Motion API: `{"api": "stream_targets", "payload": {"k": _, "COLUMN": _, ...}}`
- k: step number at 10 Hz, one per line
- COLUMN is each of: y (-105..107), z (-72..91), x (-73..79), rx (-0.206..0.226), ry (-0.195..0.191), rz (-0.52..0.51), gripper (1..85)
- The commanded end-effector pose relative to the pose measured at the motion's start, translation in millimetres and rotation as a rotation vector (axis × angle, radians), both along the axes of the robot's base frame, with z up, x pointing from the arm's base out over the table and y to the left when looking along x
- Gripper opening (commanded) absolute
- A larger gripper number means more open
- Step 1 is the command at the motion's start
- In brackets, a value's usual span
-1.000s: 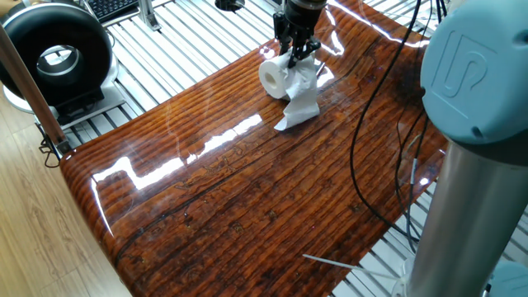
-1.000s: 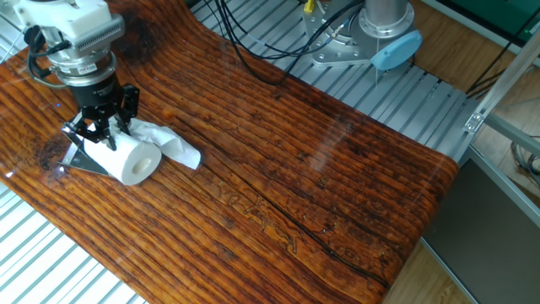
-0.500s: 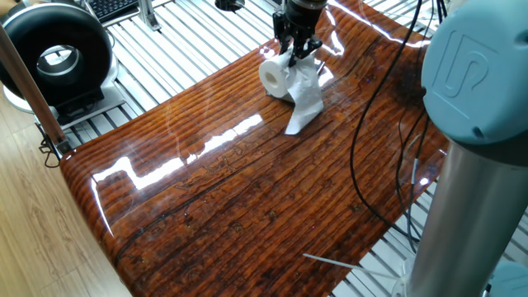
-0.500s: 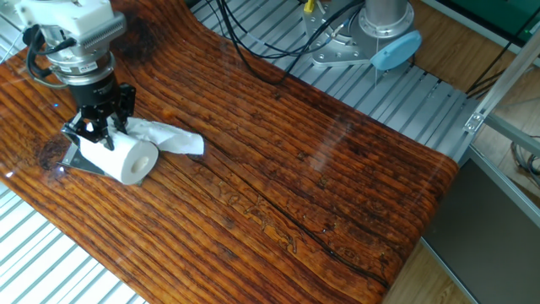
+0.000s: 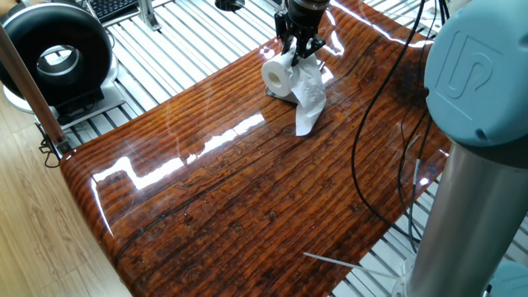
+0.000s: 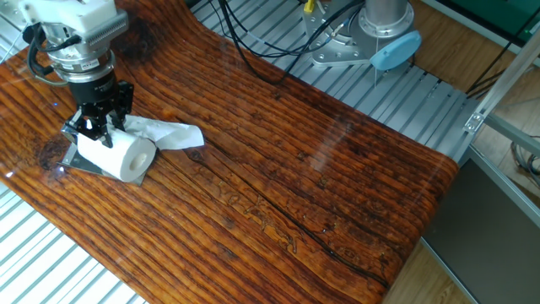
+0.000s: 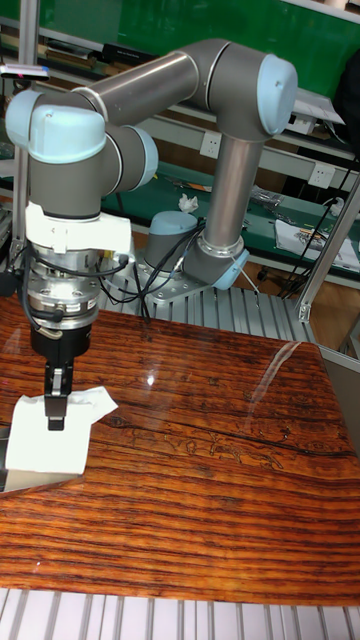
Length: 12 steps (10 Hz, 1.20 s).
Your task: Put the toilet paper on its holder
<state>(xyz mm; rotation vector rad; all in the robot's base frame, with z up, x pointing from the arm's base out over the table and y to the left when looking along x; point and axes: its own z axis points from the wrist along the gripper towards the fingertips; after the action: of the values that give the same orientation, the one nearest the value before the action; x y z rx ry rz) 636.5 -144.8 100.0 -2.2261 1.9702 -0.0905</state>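
The toilet paper (image 5: 279, 75) is lying on its side at the far end of the wooden table (image 5: 247, 198), hollow core facing outward, resting over the holder's (image 6: 78, 157) flat silver base plate. Its loose sheet (image 6: 169, 133) is trailing away across the wood. Your gripper (image 6: 97, 125) is pointing straight down onto the roll, its black fingers (image 7: 55, 398) closing narrowly on the roll's upper edge. A black ring-shaped device (image 5: 56, 56) is sitting well apart, off the table.

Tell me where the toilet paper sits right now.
The toilet paper lies at the table's far-left edge in the other fixed view, under the gripper, over the holder.
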Motion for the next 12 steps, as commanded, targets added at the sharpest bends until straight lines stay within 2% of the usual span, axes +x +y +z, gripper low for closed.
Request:
{"api": "stream_targets", "payload": {"k": 1, "y": -1.8, "z": 1.7, "x": 0.3, "rx": 0.0, "ry": -0.013, "rz": 0.018, "gripper": 1.0}}
{"api": "stream_targets", "payload": {"k": 7, "y": -6.0, "z": 1.5, "x": -1.3, "rx": -0.013, "ry": -0.018, "rz": 0.027, "gripper": 1.0}}
{"api": "stream_targets", "payload": {"k": 11, "y": -8.8, "z": -0.4, "x": -3.7, "rx": -0.015, "ry": -0.015, "rz": -0.011, "gripper": 1.0}}
{"api": "stream_targets", "payload": {"k": 12, "y": -8.3, "z": -0.3, "x": -2.4, "rx": -0.014, "ry": -0.02, "rz": -0.01, "gripper": 6.0}}
